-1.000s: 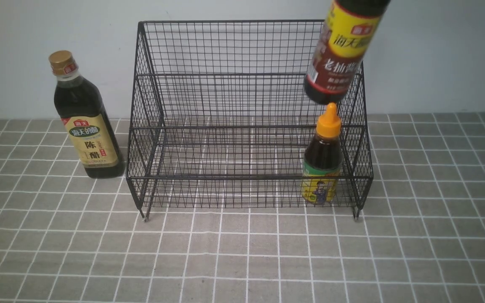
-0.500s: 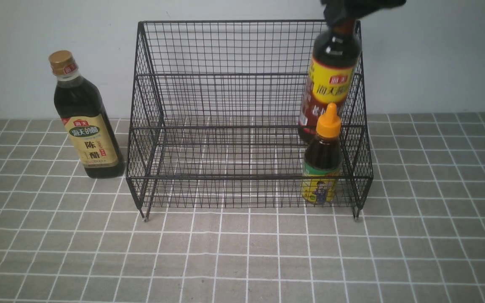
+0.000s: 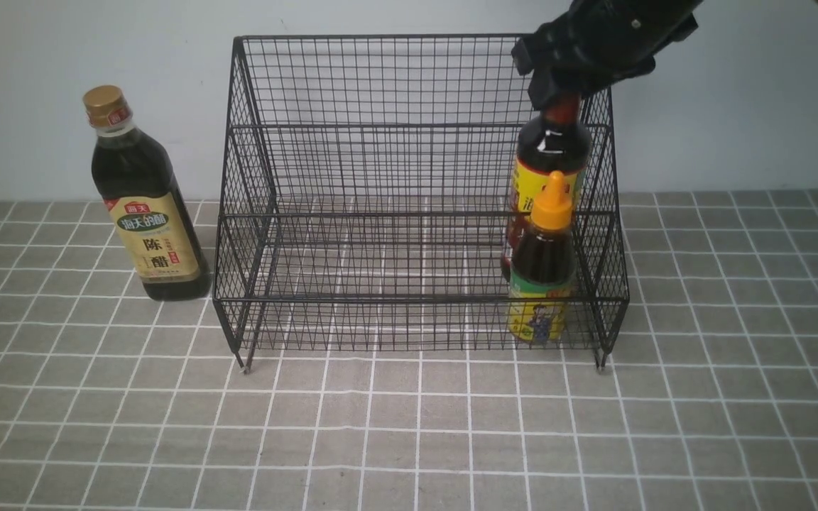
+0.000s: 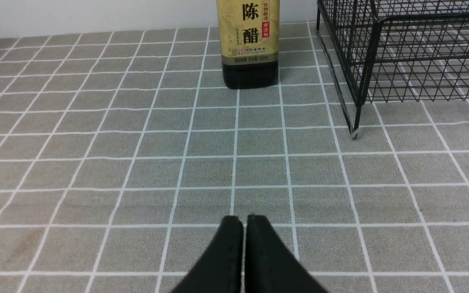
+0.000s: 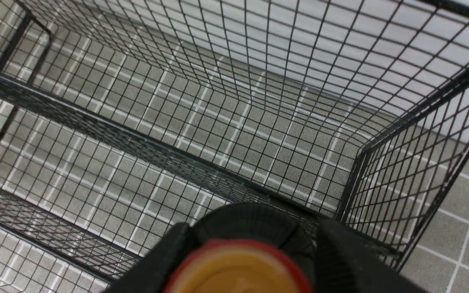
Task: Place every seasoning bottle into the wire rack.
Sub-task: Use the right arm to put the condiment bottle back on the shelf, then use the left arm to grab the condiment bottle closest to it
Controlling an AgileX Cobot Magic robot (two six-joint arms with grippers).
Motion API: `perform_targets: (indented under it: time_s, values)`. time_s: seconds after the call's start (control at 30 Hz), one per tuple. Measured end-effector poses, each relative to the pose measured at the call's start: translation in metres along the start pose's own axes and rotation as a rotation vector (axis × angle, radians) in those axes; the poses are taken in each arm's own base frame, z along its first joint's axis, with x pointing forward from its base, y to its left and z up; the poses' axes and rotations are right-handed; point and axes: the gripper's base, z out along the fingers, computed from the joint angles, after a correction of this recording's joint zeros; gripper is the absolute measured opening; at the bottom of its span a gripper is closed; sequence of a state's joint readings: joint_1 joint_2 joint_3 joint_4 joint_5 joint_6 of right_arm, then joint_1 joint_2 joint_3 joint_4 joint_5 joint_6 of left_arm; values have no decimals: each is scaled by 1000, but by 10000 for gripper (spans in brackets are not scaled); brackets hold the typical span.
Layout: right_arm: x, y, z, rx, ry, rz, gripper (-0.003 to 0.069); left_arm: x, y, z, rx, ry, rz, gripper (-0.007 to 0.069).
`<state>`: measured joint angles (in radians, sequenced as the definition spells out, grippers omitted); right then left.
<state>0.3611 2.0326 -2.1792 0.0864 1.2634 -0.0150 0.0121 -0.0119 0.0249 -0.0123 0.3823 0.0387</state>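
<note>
My right gripper [image 3: 558, 91] is opening around the top of the tall bottle with the yellow and red label [image 3: 548, 160]. It is letting go of the cap. In the right wrist view the cap [image 5: 238, 266] sits between my two black fingers [image 5: 153, 264]. The bottle stands almost straight up inside the wire rack [image 3: 380, 177], at the rack's right end. It is just behind the short bottle with the orange nozzle [image 3: 544, 273], which stands in the front, lowest part of the rack. The short bottle hides the tall one's bottom, so I cannot tell if it rests on a shelf. My left gripper [image 4: 244, 248] is near the gray tiled table [image 3: 409, 426]. Its two fingers are pressed together with nothing between them. The tall bottle with the gold cap [image 3: 145, 213] stands on the table, outside the rack, just beside its left side.
</note>
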Motion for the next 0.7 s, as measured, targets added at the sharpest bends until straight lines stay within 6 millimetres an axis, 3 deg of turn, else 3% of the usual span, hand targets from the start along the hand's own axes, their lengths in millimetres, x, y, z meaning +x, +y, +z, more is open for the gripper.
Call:
perform_targets:
  time_s: [0.13, 0.23, 0.3, 0.33, 0.43, 0.47, 0.53, 0.57, 0.7]
  values:
    - [-1, 0, -10, 2, -18, 2, 458, 0, 0, 0, 0, 0, 0, -7]
    - [-3, 2, -31, 4, -58, 0, 477, 0, 0, 0, 0, 0, 0, -7]
    - [-5, 2, -63, 21, -119, -10, 480, 0, 0, 0, 0, 0, 0, -7]
    - [-5, 2, -69, 23, -130, -11, 480, 0, 0, 0, 0, 0, 0, -7]
    - [-2, 3, -131, 56, -247, -26, 477, 0, 0, 0, 0, 0, 0, -7]
    - [-2, 3, -131, 59, -247, -27, 476, 0, 0, 0, 0, 0, 0, -7]
    - [9, 5, -191, 70, -363, -33, 426, 0, 0, 0, 0, 0, 0, -7]
    - [10, 5, -195, 71, -371, -33, 421, 0, 0, 0, 0, 0, 0, -7]
    - [37, 10, -274, 67, -530, -15, 237, 0, 0, 0, 0, 0, 0, -7]
